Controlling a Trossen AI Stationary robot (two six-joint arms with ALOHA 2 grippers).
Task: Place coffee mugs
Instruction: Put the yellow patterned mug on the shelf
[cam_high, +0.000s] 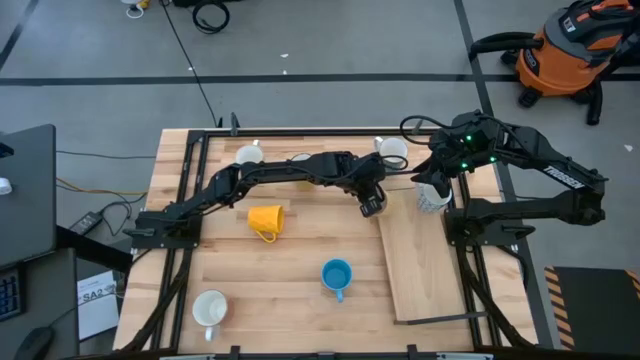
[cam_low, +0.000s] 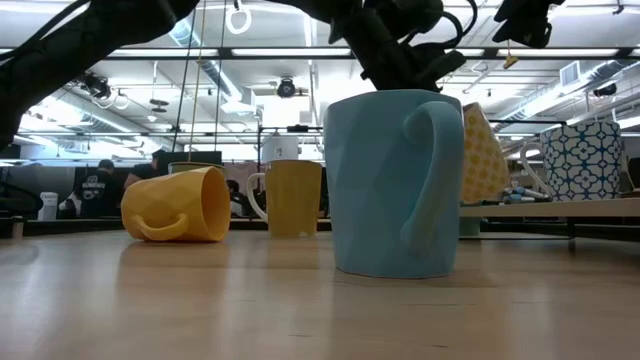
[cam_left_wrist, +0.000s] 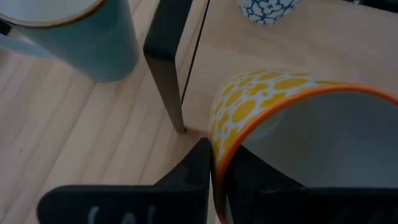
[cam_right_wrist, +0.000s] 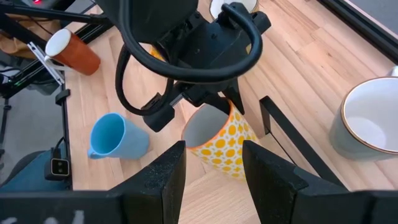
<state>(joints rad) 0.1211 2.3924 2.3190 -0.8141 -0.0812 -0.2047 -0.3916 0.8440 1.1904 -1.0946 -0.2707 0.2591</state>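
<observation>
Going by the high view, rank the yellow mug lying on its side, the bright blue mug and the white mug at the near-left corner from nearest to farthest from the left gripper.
Measured from the left gripper, shut on a yellow-patterned mug's rim:
1. Bright blue mug, toward the table's near edge, slightly to the left.
2. Yellow mug on its side, farther left, mid-table.
3. White mug, near-left corner, clearly farthest.
The first two are fairly close, but blue looks nearer.

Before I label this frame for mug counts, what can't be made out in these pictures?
- High view: the spotted mug is hidden under the left hand; only the wrist views show it.
- High view: the mug under the right hand is partly covered, so its handle can't be seen.
- Low view: the blue mug blocks the things behind it.
- Left wrist view: the spotted mug's base and handle are cut off by the edge.
</observation>
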